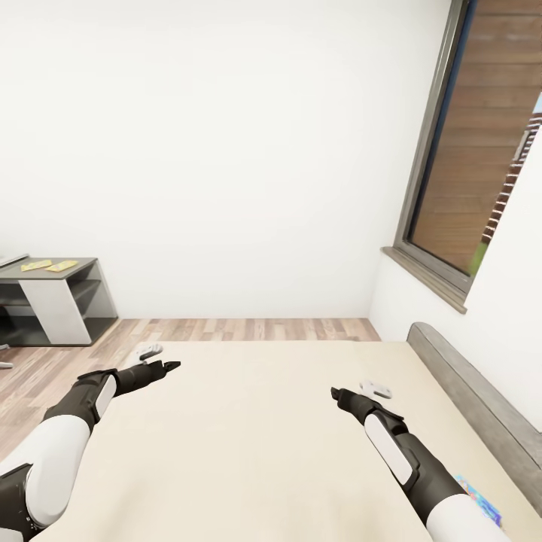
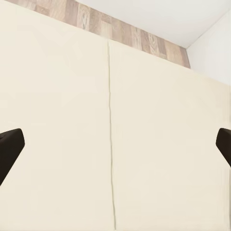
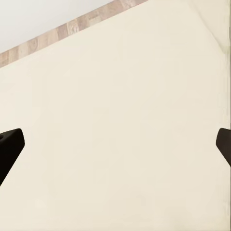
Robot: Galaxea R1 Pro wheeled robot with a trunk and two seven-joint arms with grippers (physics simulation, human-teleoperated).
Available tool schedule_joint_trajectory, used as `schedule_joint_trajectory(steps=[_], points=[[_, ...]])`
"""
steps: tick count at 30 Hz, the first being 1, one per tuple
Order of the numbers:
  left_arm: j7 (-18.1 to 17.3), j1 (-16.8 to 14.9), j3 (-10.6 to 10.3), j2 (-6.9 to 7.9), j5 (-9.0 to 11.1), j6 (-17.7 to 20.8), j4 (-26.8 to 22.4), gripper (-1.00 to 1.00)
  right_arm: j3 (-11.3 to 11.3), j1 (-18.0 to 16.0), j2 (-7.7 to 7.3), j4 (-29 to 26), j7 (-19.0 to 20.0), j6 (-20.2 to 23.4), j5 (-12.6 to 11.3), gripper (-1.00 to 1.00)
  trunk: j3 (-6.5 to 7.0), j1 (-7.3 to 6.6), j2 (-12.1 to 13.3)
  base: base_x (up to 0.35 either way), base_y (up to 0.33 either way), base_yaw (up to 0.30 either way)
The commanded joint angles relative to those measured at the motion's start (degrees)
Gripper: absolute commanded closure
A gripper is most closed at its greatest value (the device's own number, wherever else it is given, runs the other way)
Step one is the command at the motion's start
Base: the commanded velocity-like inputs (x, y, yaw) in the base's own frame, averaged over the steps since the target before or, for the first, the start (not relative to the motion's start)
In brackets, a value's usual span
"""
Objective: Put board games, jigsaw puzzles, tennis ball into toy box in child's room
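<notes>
Home bedroom before me, wide beige bed with low grey headboard; wood plank floor, plain white walls; tall dark-framed window; low grey desk in the corner

2 arms with glossy white upper segments, black forearms bearing white oval panels, black-fingered tools.
</notes>
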Motion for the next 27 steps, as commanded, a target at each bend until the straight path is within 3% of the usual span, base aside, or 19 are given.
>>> schedule_joint_trajectory(steps=[1,27], points=[[-0.44,-0.08,0.49,-0.07,-0.58,0.37,-0.09,-1.00,0.27,-0.05,-0.08,-0.10,-0.52,0.08,-0.49,-1.00,-0.14,0.04,-0.14,0.000,-0.213,0.000],[-0.44,-0.08,0.57,-0.03,-0.58,0.37,-0.10,-1.00,0.26,-0.07,-0.08,-0.10,-0.52,0.08,-0.49,-1.00,-0.14,0.04,-0.14,0.000,-0.165,0.000]])
